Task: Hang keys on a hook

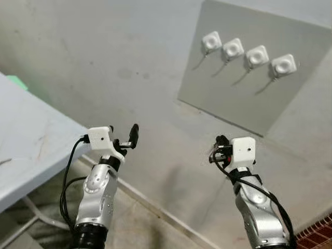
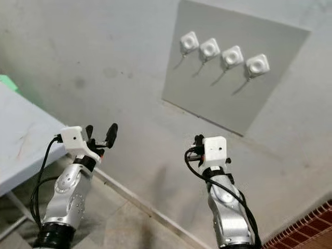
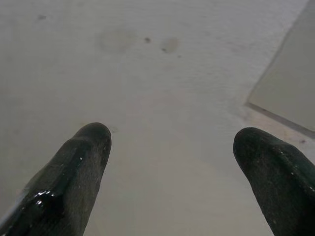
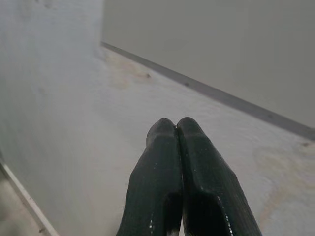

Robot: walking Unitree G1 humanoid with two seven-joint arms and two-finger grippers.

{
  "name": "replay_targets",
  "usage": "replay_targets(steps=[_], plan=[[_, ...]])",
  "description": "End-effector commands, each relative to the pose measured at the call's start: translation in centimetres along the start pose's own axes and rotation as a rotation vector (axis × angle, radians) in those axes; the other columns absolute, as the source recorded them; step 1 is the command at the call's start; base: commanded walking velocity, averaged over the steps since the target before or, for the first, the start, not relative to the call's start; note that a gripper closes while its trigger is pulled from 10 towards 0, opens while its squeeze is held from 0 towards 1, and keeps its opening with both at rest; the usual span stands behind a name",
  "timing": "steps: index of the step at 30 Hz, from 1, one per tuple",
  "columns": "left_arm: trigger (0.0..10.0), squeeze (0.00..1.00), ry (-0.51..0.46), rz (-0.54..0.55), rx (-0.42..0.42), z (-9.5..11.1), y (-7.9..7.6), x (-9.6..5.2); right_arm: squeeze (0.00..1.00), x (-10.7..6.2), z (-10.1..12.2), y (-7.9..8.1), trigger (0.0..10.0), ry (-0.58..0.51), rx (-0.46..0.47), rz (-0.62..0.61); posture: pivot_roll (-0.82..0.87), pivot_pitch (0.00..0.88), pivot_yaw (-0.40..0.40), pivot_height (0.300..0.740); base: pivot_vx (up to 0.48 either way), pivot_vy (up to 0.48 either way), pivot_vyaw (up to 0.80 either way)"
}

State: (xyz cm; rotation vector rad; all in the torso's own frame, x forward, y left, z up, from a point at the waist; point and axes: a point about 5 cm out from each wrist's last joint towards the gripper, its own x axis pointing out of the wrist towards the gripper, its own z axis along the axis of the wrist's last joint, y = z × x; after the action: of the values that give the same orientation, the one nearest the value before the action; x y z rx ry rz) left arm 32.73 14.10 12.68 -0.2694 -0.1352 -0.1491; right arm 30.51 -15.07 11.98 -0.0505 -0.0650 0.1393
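Pincers (image 1: 129,137) (image 4: 175,129) below wall hooks (image 1: 249,54)

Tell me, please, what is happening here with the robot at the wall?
The robot faces a pale grey wall panel carrying four white square hooks in a row. Both arms are raised below it. The left gripper is open and holds nothing. The right gripper is shut, with no keys visible between its fingers. None of the hooks has anything hanging on it yet.

A: Which surface carries the items?
B: A grey panel (image 1: 244,98) on the wall (image 1: 104,57), at 1 o'clock, carries four white hooks (image 1: 249,54) in a row.
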Motion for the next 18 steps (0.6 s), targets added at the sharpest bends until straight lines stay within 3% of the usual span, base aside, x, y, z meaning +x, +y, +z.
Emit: replay_targets(steps=[1,8,16,18], plan=[[10.0,0.0,0.005,-0.002,-0.041,-0.1,-0.8,0.2,0.0,0.2,0.5,-0.8,10.0,-0.013,-0.017,-0.023,0.0,0.011,-0.085,0.74,0.0,0.0,-0.74],[10.0,0.0,0.067,0.044,-0.039,-0.3,-1.1,0.7,0.0,0.1,0.9,-0.9,10.0,-0.033,0.014,-0.062,0.0,0.011,-0.088,0.74,0.0,0.0,-0.07],[10.0,0.0,0.045,-0.117,0.039,1.0,-3.2,1.1,0.0,0.1,0.7,-0.8,10.0,-0.018,0.028,-0.048,-0.01,0.005,-0.088,0.74,0.0,0.0,0.0],[10.0,0.0,0.04,-0.143,0.055,1.2,-3.8,1.2,0.0,0.1,1.1,-0.7,10.0,-0.051,-0.025,-0.026,-0.01,0.004,-0.087,0.74,0.0,0.0,0.0]])
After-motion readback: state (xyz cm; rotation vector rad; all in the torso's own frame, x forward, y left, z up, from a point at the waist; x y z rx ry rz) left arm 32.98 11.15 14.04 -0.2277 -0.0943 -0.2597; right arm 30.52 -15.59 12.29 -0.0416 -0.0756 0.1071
